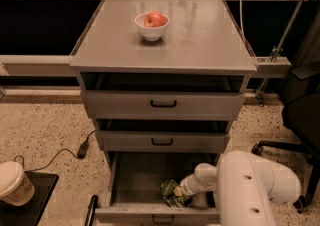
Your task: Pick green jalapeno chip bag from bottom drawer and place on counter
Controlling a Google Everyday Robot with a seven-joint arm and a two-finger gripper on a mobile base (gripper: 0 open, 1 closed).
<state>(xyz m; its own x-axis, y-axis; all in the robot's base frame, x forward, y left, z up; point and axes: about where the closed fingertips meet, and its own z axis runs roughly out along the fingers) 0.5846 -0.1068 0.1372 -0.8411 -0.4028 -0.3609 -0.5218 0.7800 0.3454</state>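
The bottom drawer [135, 180] is pulled open below two shallower grey drawers. The green jalapeno chip bag [171, 192] lies inside it near the front, crumpled, green with pale and dark patches. My gripper [184, 190] reaches down into the drawer from the right, its white wrist just right of the bag and its tip against the bag. My white arm covers the drawer's right part. The counter [200, 35] is the flat grey top of the cabinet, well above.
A white bowl [151, 29] with a red apple [155, 19] stands on the counter's back middle. A paper cup [14, 184] sits on a dark tray at the lower left. A black cable [82, 147] lies on the floor. A chair base [280, 147] is at the right.
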